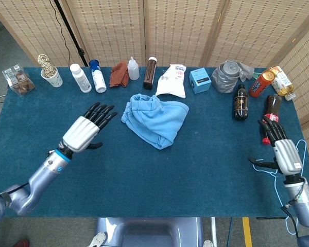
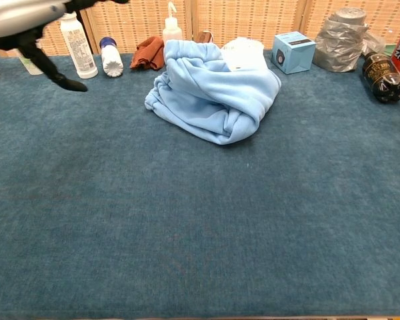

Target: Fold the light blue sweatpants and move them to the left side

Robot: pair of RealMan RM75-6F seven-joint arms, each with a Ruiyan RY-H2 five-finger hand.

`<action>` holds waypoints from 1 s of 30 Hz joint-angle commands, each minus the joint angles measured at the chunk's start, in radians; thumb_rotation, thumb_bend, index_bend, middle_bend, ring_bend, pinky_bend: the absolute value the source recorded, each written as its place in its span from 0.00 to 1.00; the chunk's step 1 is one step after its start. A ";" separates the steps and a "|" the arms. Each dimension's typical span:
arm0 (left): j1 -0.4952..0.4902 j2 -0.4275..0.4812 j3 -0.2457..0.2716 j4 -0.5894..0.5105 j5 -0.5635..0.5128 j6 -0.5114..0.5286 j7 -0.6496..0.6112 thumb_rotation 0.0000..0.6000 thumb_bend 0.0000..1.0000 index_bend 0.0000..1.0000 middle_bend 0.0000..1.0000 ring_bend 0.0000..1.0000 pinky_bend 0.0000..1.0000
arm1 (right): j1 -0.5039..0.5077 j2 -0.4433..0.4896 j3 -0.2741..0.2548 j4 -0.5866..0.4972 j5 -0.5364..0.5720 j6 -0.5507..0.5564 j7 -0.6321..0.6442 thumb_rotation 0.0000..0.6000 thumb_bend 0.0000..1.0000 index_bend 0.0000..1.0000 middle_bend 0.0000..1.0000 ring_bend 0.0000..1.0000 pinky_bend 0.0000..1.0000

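Observation:
The light blue sweatpants (image 1: 155, 119) lie in a loosely folded bundle on the blue table, toward the back centre; the chest view shows the sweatpants (image 2: 212, 90) as a rounded heap. My left hand (image 1: 87, 129) hovers just left of them, fingers spread, holding nothing; in the chest view only part of the left hand (image 2: 27, 20) shows at the top left. My right hand (image 1: 281, 149) is far off at the table's right edge, fingers apart and empty, out of the chest view.
Along the back edge stand a cup (image 1: 52, 75), two white bottles (image 1: 81, 77), a rust cloth (image 1: 118, 74), a dark bottle (image 1: 150, 72), a white pouch (image 1: 173, 80), a blue box (image 1: 200, 80) and a grey bag (image 1: 229, 75). Soda bottles (image 1: 271, 108) and a wire hanger (image 1: 288, 170) lie right.

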 commanded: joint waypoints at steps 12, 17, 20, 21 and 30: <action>-0.288 -0.288 -0.068 0.331 -0.207 -0.337 0.241 1.00 0.00 0.00 0.00 0.00 0.00 | -0.037 0.011 0.046 0.018 0.001 -0.005 0.015 1.00 0.00 0.00 0.00 0.00 0.00; -0.330 -0.365 -0.049 0.485 -0.169 -0.308 0.168 1.00 0.00 0.00 0.00 0.00 0.00 | -0.040 0.001 0.059 0.018 -0.004 -0.017 -0.014 1.00 0.00 0.00 0.00 0.00 0.00; -0.346 -0.390 -0.040 0.537 -0.159 -0.307 0.134 1.00 0.00 0.00 0.00 0.00 0.00 | -0.040 0.001 0.063 0.017 -0.005 -0.025 -0.014 1.00 0.00 0.00 0.00 0.00 0.00; -0.351 -0.397 -0.039 0.551 -0.157 -0.307 0.125 1.00 0.00 0.00 0.00 0.00 0.00 | -0.040 0.001 0.065 0.017 -0.005 -0.028 -0.013 1.00 0.00 0.00 0.00 0.00 0.00; -0.383 -0.471 0.000 0.687 -0.133 -0.310 0.062 1.00 0.00 0.00 0.00 0.00 0.00 | -0.041 0.000 0.077 0.021 -0.011 -0.045 -0.007 1.00 0.00 0.00 0.00 0.00 0.00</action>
